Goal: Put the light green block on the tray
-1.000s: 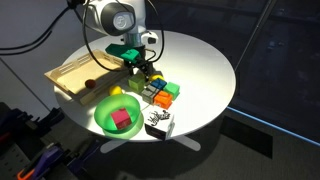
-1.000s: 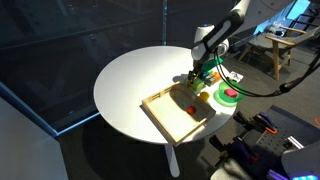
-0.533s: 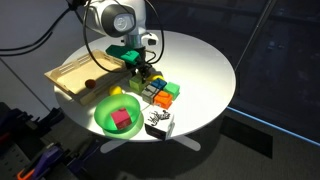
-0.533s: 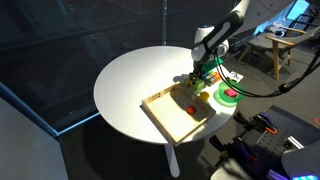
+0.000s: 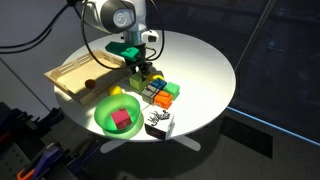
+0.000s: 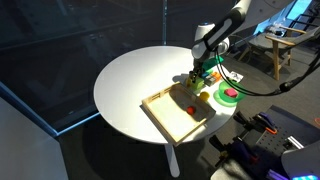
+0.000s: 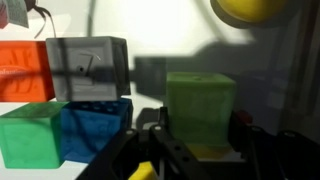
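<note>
The small pale-green cube, already held by the gripper, should be lifted straight, then carried to the shallow light-wood tray at the round white table edge.

We seem to be in a lab or office: glass partitions, a round white table, loose cables.

We note 1 round white table in both exterior views, dark floor, glass partition, wooden-legged furniture behind.
</note>
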